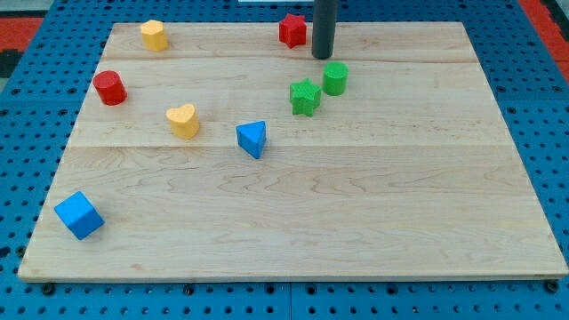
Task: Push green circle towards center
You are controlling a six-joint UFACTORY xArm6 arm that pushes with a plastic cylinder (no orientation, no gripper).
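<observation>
A: Green circle [335, 78]: a short upright round block, bright green, on the bench [293, 213] right of centre near the view's top, just beside the green star [305, 96].

B: And the end effector?

A: A bare dark rod; it has no jaws and holds nothing. My tip [322, 56] sits just above-left of the circle, close, contact uncertain; the red star [292, 30] lies to its left.
</observation>
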